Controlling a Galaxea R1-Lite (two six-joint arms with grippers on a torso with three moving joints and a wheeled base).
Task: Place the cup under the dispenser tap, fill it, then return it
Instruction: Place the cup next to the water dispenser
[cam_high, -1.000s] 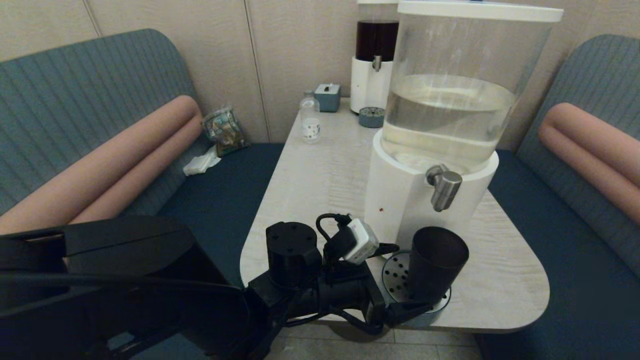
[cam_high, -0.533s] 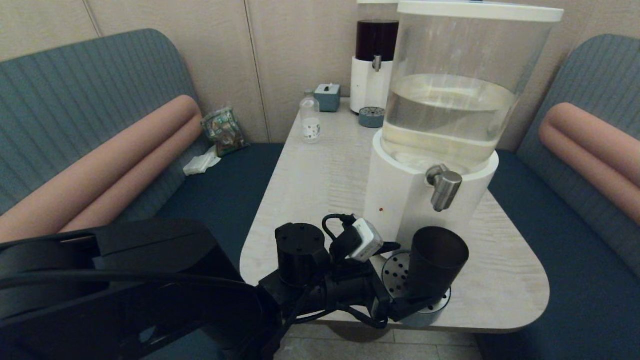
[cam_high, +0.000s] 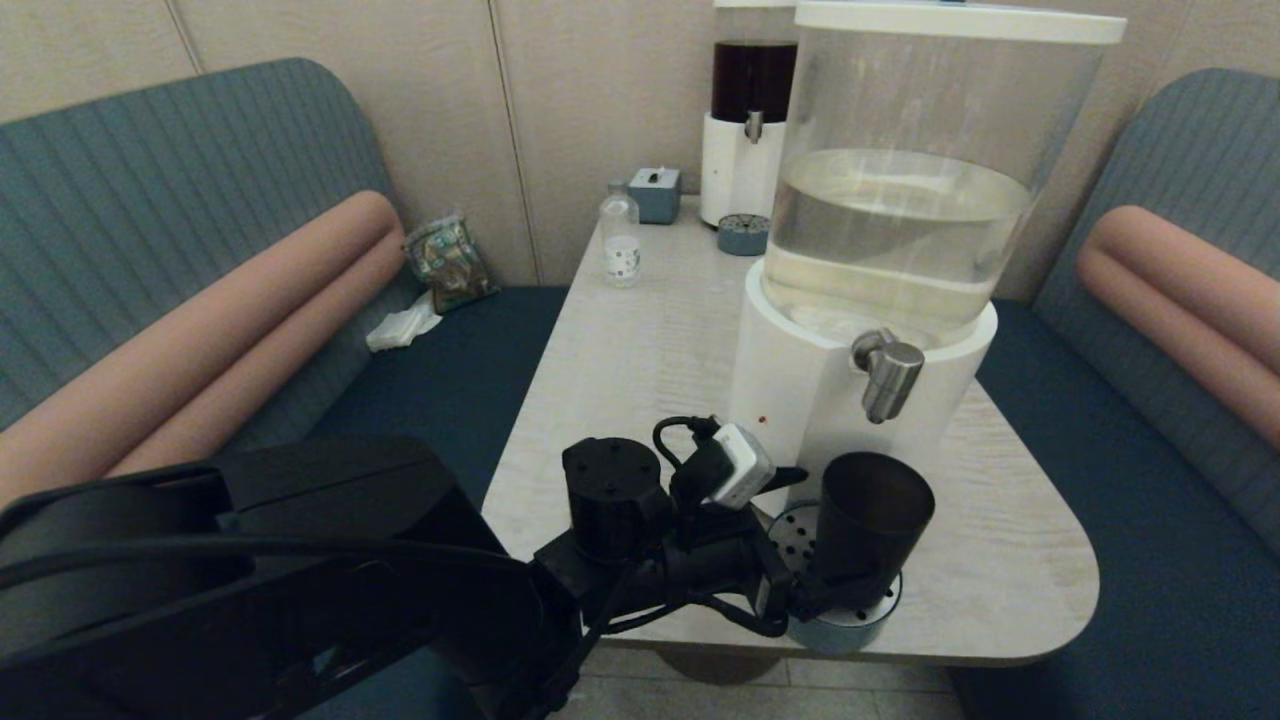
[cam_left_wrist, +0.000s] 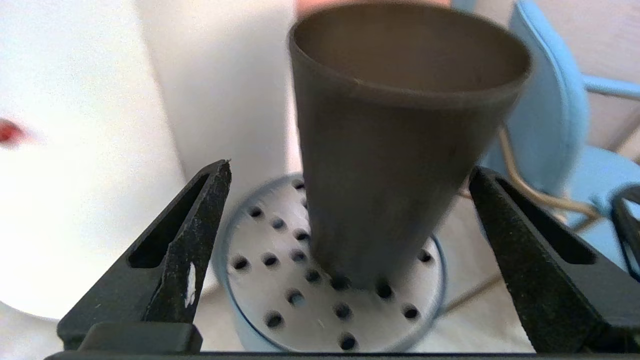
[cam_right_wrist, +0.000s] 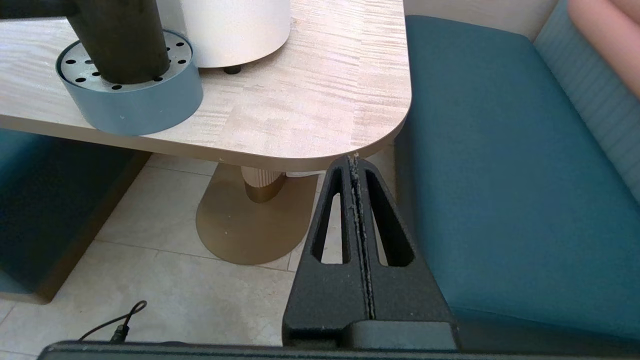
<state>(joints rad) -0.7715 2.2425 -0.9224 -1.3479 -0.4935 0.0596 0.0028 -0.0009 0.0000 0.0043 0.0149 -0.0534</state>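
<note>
Far left: teal booth seat (cam_high: 150, 200) with pink bolster (cam_high: 200, 330), a crinkled snack packet (cam_high: 447, 262) and a white tissue (cam_high: 402, 327) lying on the dark cushion. Further right, at the back of the pale wood-grain bench (cam_high: 640, 340): small clear bottle with a white label (cam_high: 620, 238), grey-blue tissue box (cam_high: 655, 193), dark-liquid dispenser (cam_high: 750, 120) with a little round drip tray (cam_high: 743, 234) in front. Near the front edge, left arm reaching in from the lower left, left pincer (cam_left_wrist: 350, 225) released, fingers (cam_left_wrist: 200, 225) spread wide on either side of the cup (cam_left_wrist: 395, 150) and clear of its wall. Cup (cam_high: 868, 520) upright on the perforated round drip tray (cam_left_wrist: 280, 270), blue-grey rim, set toward the tray's far right part, just below and in front of the dispenser tap (cam_high: 888, 374); dark, tapered, rim wider than base, contents not discernible. Behind it, big clear-tank dispenser (cam_high: 900, 200) on a white base, roughly half full of pale liquid, white lid on top. In the right wrist view, same drip tray (cam_right_wrist: 145, 105) with the cup (cam_right_wrist: 120, 40) on it at the bench corner; right pincer (cam_right_wrist: 356, 220) clenched on nothing, fingers pressed flat together, hanging low beside the bench over the tiled floor (cam_right_wrist: 175, 280) and the gold pedestal foot (cam_right_wrist: 250, 220). Far right: second teal seat (cam_high: 1180, 300) with pink bolster (cam_high: 1190, 300).
</note>
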